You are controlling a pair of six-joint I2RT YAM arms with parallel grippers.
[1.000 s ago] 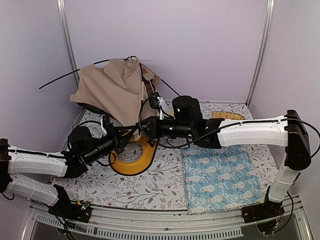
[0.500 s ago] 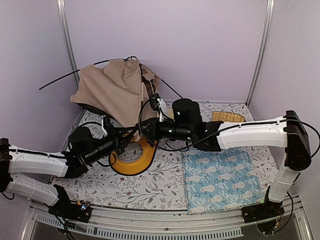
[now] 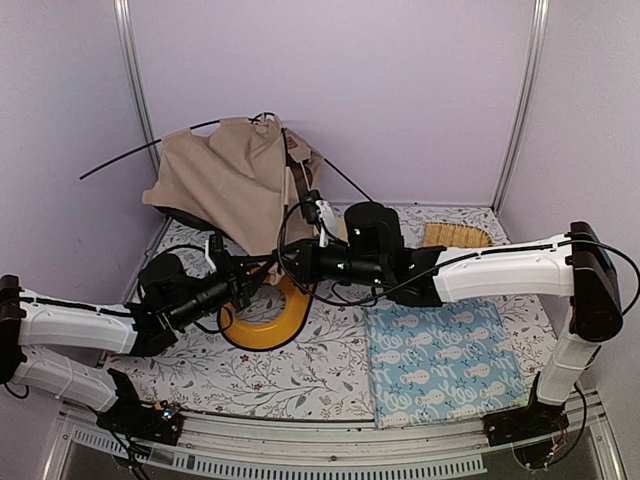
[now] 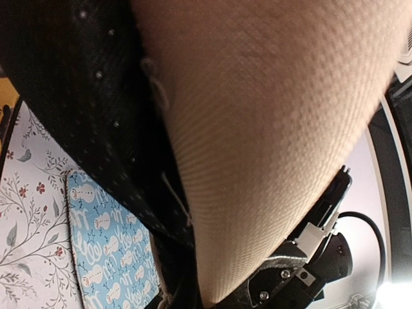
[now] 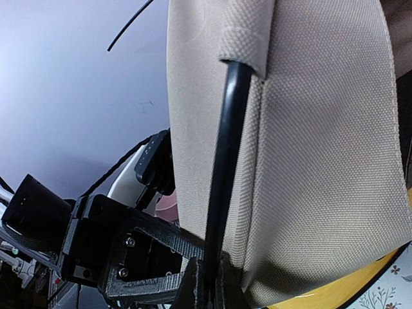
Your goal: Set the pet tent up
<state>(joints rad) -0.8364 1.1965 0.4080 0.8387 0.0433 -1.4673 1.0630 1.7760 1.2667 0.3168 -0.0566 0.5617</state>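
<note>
right gripper [image 3: 285,256] has held still near the left gripper [image 3: 248,284], clamped on a pole [image 5: 226,161] of the pet tent [image 3: 235,180], left pinching its fabric; overbowing could spring the pole loose.

pet tent [image 4: 277,129] overflowing the left wrist view, yellow tray [image 3: 262,335] half hidden behind arms, left gripper [image 3: 248,284] tips buried in fabric

Lab robot booth: plain lilac walls [image 3: 400,90], aluminium frame posts [image 3: 523,90]

left arm [image 3: 70,328]: white shells, black joints | right arm [image 3: 500,268]: same, looping black cable [image 3: 610,252]
</note>
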